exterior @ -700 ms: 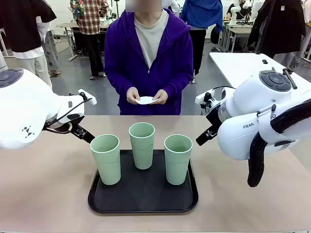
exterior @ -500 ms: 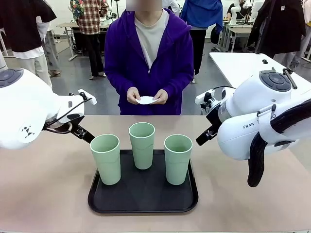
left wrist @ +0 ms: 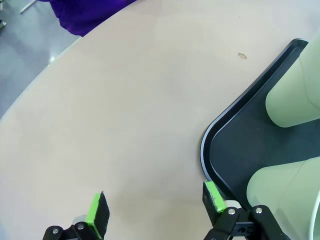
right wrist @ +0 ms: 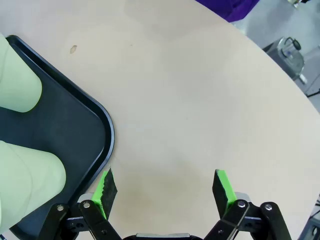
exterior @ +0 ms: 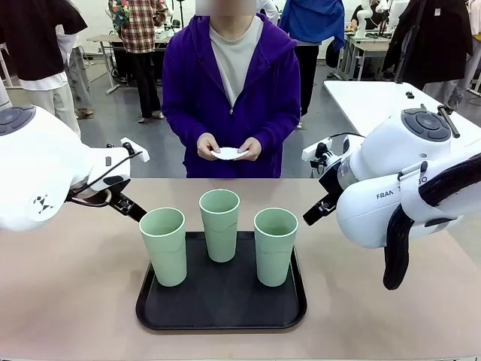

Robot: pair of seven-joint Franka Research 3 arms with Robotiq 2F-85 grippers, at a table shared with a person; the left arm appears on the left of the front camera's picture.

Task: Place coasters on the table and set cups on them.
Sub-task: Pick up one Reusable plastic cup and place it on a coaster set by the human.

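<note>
L end effector released, empty, over bench; tray w/ 3 cups just to its right. R end effector released, tray at its left. Coasters beyond both, in person's hands.

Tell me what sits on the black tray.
On the tray stand the left cup, middle cup and right cup, all upright, mint-green. Anything beneath their bases is covered.
</note>
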